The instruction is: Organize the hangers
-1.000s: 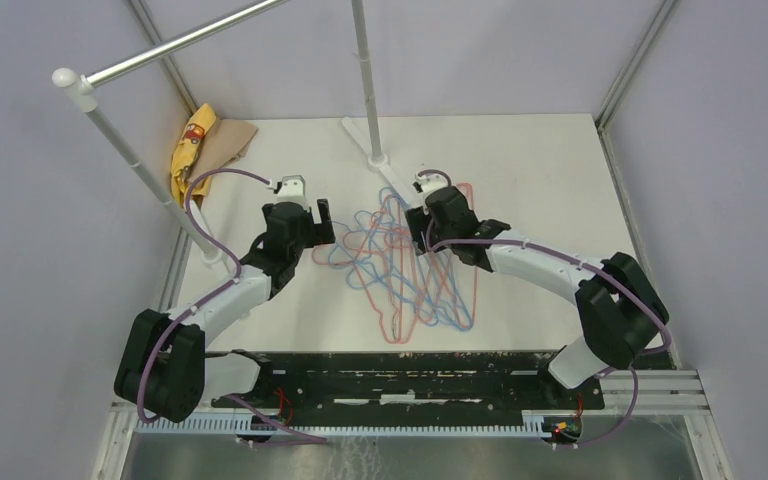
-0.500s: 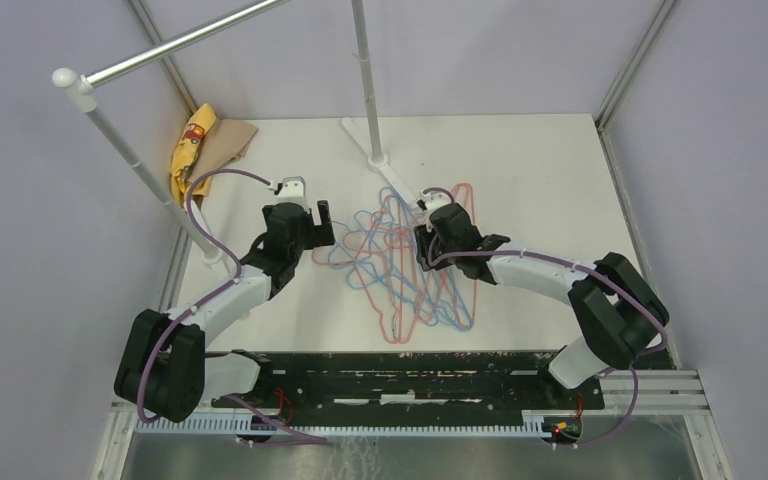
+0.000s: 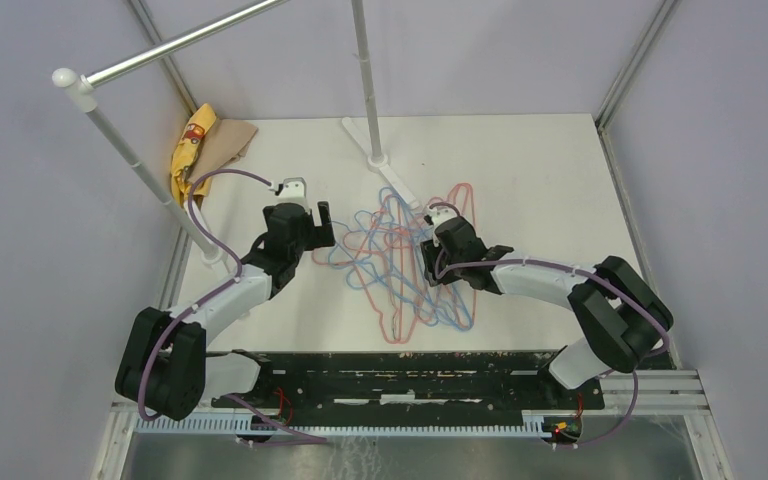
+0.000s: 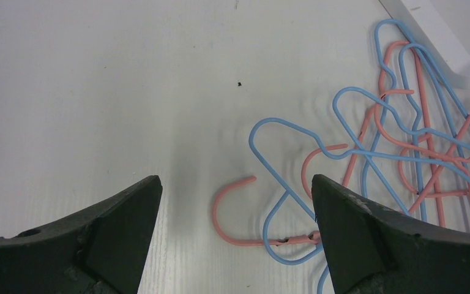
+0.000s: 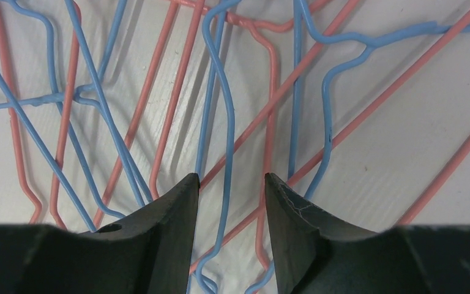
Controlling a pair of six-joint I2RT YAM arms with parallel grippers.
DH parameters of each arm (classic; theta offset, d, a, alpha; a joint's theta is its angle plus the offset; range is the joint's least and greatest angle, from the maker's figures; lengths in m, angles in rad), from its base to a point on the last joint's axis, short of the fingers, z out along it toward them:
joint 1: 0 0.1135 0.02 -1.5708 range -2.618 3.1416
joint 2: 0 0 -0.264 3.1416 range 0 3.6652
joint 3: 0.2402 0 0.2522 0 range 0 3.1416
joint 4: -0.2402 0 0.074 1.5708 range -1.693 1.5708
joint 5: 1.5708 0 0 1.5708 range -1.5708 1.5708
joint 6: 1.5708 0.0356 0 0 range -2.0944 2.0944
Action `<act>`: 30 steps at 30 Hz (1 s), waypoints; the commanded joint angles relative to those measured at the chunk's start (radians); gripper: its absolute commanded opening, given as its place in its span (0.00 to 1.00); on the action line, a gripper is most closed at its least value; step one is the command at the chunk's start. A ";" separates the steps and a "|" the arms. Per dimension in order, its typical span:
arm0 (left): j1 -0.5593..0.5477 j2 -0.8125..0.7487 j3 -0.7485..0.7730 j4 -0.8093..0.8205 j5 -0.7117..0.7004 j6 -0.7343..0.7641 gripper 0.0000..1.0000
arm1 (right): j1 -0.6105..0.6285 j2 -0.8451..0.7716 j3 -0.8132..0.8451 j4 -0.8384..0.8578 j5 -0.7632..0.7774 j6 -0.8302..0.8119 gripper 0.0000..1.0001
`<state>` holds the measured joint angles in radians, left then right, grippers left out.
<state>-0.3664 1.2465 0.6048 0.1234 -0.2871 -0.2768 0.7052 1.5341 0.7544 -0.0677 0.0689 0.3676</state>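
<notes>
**Much of the hanger pile lies out of sight**

From above, the right arm (image 3: 530,278) covers the right-hand middle of the hangers (image 3: 380,250), and its own jaws show at the wrist's left side. In the right wrist view the wires run off every edge, so no hanger shows whole. A blue wire (image 5: 230,116) passes between the right jaws and vanishes beneath them. The left wrist view cuts the pile at its right and bottom edges, and the white rack foot (image 4: 440,43) at its top corner.
</notes>
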 commanded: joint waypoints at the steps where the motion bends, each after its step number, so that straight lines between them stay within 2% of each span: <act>1: -0.003 0.001 0.010 0.012 -0.011 -0.035 0.99 | 0.003 -0.044 -0.023 0.028 -0.003 0.019 0.51; 7: -0.003 -0.001 0.012 0.006 -0.012 -0.036 0.99 | 0.003 -0.033 -0.033 0.047 -0.006 0.023 0.46; 13: -0.003 -0.014 0.012 -0.002 -0.013 -0.035 0.99 | 0.003 -0.017 -0.031 0.052 -0.018 0.025 0.34; 15: -0.003 -0.018 0.011 -0.004 -0.015 -0.035 0.99 | 0.003 -0.020 -0.028 0.053 -0.018 0.025 0.24; 18: -0.003 -0.022 0.015 -0.011 -0.017 -0.037 0.99 | 0.003 -0.034 -0.018 0.035 -0.022 0.024 0.01; 23: -0.003 -0.028 0.033 -0.042 -0.023 -0.046 0.99 | 0.003 -0.109 0.002 -0.016 -0.040 0.020 0.01; 30: -0.004 -0.058 0.036 -0.048 0.003 -0.067 0.99 | 0.003 -0.300 0.020 -0.097 -0.018 0.003 0.01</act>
<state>-0.3664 1.2282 0.6048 0.0631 -0.2871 -0.2958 0.7052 1.3315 0.7254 -0.1421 0.0349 0.3885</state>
